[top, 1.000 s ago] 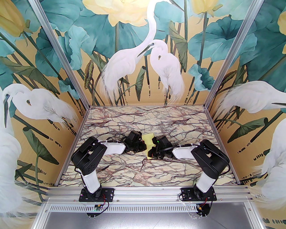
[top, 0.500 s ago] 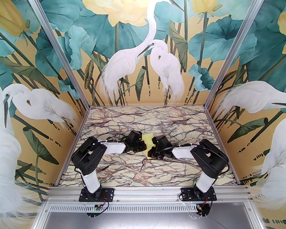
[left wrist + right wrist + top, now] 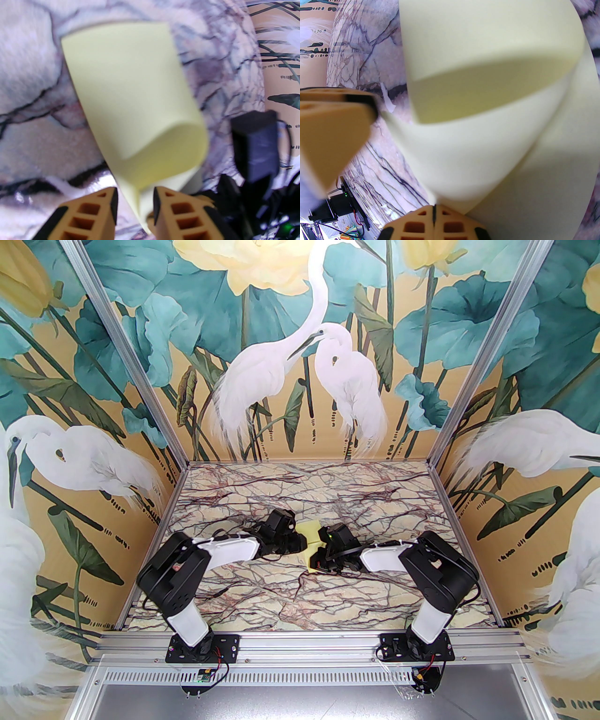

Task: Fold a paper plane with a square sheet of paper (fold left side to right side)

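The square sheet of paper (image 3: 131,93) lies at the middle of the worktop (image 3: 300,601), curled over but uncreased — right jaws pinch its edge, left jaws parted around it — fold 1 looks unfinished

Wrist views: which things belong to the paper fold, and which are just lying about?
In the job:
- square sheet of paper, curled over
- right gripper, shut on the sheet
- left gripper, jaws apart with a sheet edge between them

Lying about:
- small white scrap on the marble table
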Controlling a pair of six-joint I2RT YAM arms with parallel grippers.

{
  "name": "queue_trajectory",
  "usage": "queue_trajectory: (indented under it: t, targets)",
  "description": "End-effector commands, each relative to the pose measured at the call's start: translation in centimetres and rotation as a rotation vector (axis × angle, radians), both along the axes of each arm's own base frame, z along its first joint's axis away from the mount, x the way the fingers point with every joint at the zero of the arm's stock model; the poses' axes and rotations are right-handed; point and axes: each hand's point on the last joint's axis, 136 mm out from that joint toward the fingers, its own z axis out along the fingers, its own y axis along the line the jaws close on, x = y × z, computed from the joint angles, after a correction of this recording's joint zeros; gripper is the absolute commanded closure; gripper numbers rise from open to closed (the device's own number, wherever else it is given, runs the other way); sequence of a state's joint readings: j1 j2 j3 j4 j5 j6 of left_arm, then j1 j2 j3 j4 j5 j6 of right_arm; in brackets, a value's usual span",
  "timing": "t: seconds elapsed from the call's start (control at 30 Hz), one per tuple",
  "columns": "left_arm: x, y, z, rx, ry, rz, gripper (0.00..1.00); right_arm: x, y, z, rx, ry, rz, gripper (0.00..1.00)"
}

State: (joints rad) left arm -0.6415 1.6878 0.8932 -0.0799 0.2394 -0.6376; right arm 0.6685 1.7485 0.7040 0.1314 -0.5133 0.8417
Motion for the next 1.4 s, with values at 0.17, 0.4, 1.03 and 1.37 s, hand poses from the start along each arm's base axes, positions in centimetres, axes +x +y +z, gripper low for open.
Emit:
queue_trajectory:
  t: [0.17,0.4,1.03,1.37]
  targets:
    - [0.8,-1.0,-0.8,-0.002,0.015,-0.026,0.67,-0.7,-0.9,-1.8,-0.072,0.037,-0.006,1.00]
    - [1.0,-0.6,-2.2,0.047,0.031,-0.028,0.65,-0.6,-0.8,-1.6,-0.070,0.033,-0.006,1.00]
    - [1.0,0.4,-2.7,0.084,0.015,0.000,1.00,-0.6,-0.9,-1.7,-0.077,0.035,-0.008,1.00]
    - [0.9,0.2,-2.2,0.053,0.006,0.002,0.96,-0.6,-0.9,-1.8,-0.077,0.038,-0.006,1.00]
